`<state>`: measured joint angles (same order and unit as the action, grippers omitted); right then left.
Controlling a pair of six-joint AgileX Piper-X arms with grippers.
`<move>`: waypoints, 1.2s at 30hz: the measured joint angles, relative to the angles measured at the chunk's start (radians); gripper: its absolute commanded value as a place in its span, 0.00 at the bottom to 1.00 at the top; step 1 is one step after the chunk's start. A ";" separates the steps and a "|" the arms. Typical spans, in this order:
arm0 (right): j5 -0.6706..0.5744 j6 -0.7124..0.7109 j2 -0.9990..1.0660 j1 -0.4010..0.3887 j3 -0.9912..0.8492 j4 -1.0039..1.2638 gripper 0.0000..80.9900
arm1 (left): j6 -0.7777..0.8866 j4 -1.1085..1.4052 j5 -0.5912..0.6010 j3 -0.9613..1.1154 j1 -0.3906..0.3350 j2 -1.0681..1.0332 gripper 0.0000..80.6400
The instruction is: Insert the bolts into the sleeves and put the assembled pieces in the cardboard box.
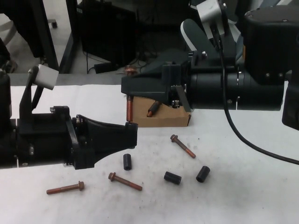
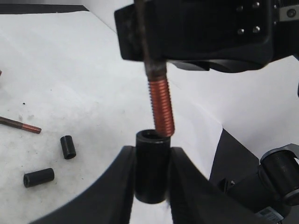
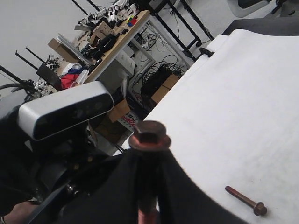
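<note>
- See bolt (image 1: 129,108) upright in the air, head up. Threaded tip sits at the mouth of sleeve (image 2: 151,170), with most of the thread showing above the rim.
- Find right gripper (image 1: 133,86) closed on that bolt, fingers pinching the shank just under the head (head stands proud of the fingers in the right wrist view).
- Find left gripper (image 2: 152,161) clamped on the sleeve from both sides. Sleeve is upright, open end up, directly under the bolt.
- Place the held pair, in the high view, at the left edge of cardboard box (image 1: 163,120).
- Note second bolt (image 1: 153,109), with a sleeve on it, resting on the cardboard.
- Count three loose bolts (image 1: 183,146) lying flat on the white bench (image 1: 243,196): one near the box, two nearer the camera under the left arm.
- Count three loose sleeves (image 1: 172,178) among them, none touching a bolt.
</note>
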<state>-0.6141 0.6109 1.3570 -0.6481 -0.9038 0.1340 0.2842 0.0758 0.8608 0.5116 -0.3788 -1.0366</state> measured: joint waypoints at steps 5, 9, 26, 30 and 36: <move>0.000 -0.003 0.000 0.000 0.000 0.000 0.00 | 0.011 0.023 0.000 -0.002 0.000 0.000 0.01; 0.000 -0.003 0.000 0.000 0.000 0.009 0.00 | 0.035 0.044 0.000 -0.005 0.000 0.000 0.01; 0.002 -0.026 0.000 0.009 0.000 0.009 0.00 | 0.068 0.059 0.016 -0.005 0.000 0.000 0.01; 0.002 -0.025 0.000 0.009 0.000 0.007 0.00 | 0.068 0.061 0.016 -0.005 0.000 0.000 0.01; -0.006 -0.027 0.000 0.011 0.000 0.007 0.00 | 0.070 0.108 -0.002 -0.007 0.000 0.000 0.01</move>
<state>-0.6197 0.5834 1.3570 -0.6369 -0.9038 0.1409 0.3542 0.1836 0.8584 0.5044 -0.3788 -1.0366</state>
